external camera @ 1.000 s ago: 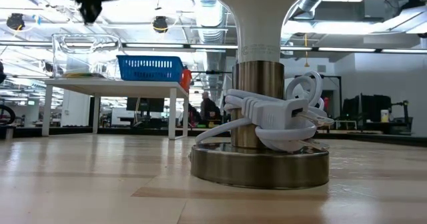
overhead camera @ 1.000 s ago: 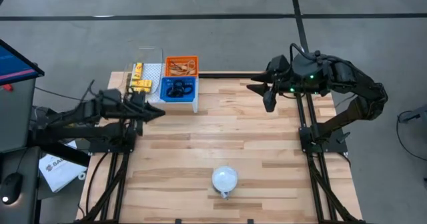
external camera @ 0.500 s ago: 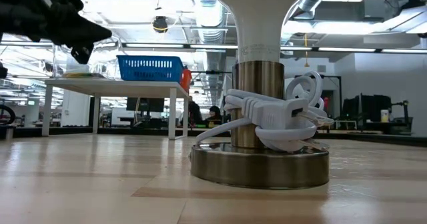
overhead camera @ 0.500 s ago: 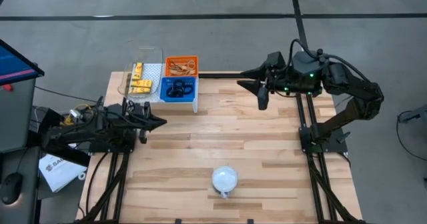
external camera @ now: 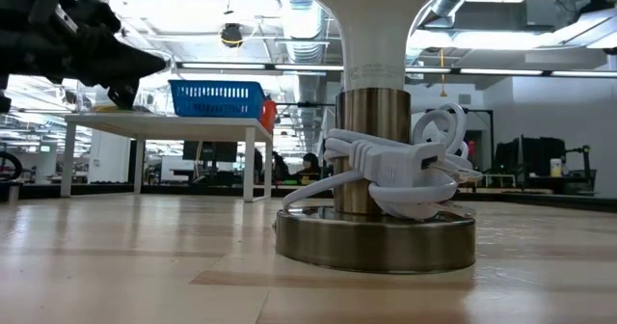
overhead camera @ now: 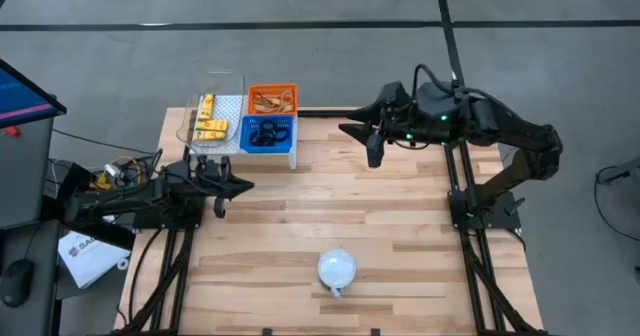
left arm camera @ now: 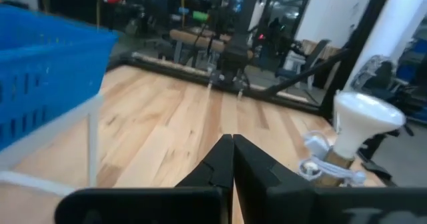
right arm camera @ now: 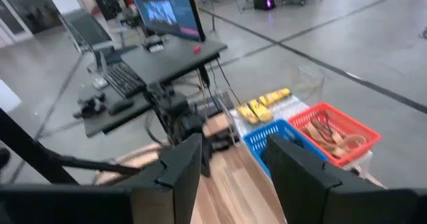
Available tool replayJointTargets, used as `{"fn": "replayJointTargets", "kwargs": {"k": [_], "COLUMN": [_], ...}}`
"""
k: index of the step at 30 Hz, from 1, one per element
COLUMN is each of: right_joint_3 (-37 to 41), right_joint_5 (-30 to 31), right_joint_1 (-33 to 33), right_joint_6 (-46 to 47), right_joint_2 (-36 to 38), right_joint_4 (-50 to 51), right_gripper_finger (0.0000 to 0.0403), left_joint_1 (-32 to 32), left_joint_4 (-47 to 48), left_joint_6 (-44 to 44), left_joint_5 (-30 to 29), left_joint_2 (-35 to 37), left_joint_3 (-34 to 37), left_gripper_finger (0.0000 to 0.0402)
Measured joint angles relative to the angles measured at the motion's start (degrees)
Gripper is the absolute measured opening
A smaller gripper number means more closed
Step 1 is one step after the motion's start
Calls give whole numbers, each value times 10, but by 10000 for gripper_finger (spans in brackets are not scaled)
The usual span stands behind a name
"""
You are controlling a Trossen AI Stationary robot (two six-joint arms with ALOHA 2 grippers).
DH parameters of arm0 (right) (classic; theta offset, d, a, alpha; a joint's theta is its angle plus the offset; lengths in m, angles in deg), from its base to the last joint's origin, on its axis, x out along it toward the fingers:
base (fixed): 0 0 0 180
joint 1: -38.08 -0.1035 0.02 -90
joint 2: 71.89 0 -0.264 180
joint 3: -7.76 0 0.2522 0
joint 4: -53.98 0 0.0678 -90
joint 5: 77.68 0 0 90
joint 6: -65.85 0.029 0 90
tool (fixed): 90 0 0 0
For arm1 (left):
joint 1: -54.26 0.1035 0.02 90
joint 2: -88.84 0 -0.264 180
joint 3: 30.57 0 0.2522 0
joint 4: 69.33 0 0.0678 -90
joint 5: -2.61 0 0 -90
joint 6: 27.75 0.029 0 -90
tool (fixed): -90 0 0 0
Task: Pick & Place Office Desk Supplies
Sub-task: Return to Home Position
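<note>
The office desk supplies lie in an organizer at the table's far left. Yellow packs lie in a clear tray, tan rubber bands (overhead camera: 271, 99) in an orange basket, black rings (overhead camera: 268, 133) in a blue basket. The right wrist view shows the packs (right arm camera: 265, 104) and both baskets too. My left gripper (overhead camera: 244, 185) is shut and empty, pointing level just near of the organizer, low over the table; its tips (left arm camera: 232, 159) are closed together. High over the far middle of the table, my right gripper (overhead camera: 362, 139) is open and empty (right arm camera: 230, 167), pointing at the organizer.
A white dome-headed lamp (overhead camera: 337, 269) stands on its round metal base (external camera: 376, 232) near the table's front edge, its white cord wound around the stem. Bare wood lies between the arms. A desk with a monitor and keyboard (right arm camera: 143, 64) stands beyond the table's left side.
My left gripper has sunk toward the table and come level, staying near the organizer. My right gripper has travelled toward the table's left, nearer the baskets, still open.
</note>
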Motion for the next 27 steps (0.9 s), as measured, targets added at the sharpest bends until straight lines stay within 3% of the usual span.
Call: {"fn": "replayJointTargets", "kwargs": {"k": [15, 21, 27], "right_joint_3": [-2, -1, -1], "right_joint_5": [-2, -2, 0], "right_joint_1": [-23, -19, -4], "right_joint_6": [-23, -30, -67], "right_joint_2": [2, 48, 113], "right_joint_4": [-24, 109, 171], "right_gripper_finger": [166, 166, 166], "left_joint_1": [0, 0, 0], "left_joint_4": [26, 26, 14], "left_joint_6": [13, 12, 10], "left_joint_5": [-41, -40, -37], "left_joint_2": [-13, -19, -28], "left_joint_3": [0, 0, 0], "left_gripper_finger": [0, 0, 0]}}
